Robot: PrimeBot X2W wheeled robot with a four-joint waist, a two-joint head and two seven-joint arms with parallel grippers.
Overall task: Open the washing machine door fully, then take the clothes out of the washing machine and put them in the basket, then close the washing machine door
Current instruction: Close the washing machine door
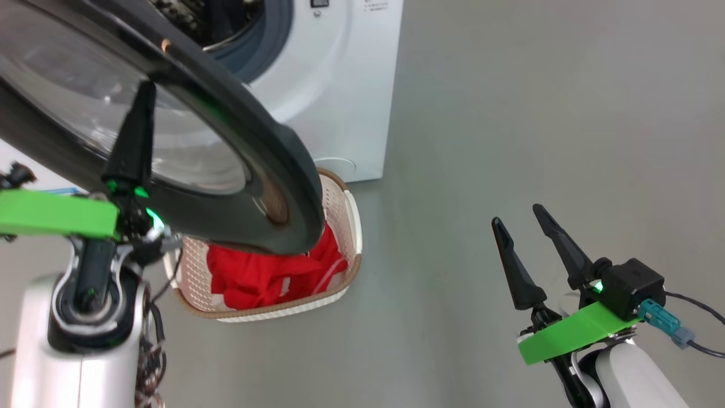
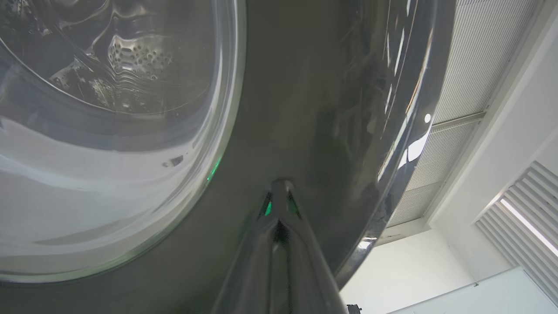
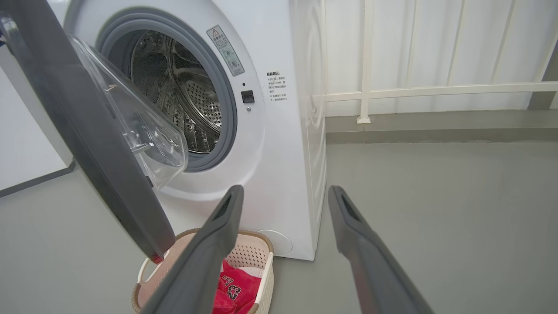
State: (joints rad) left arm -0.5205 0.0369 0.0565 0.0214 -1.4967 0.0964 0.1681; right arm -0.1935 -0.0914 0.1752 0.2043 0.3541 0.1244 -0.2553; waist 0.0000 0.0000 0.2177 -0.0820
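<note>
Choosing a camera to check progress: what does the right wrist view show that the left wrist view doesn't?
Right wrist view: the washing machine from outside, the basket holding the clothes, the open right gripper. Left wrist view: the shut left gripper, tip at the black rim of the washing machine door, ceiling panels beyond. Both: that door, open, and the steel drum.

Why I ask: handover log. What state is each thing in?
washing machine door: partly open.
washing machine: visible drum looks empty.
clothes: in the basket.
basket: on floor, holding clothes.
left tool: shut, tip against the door.
right tool: open, empty.
</note>
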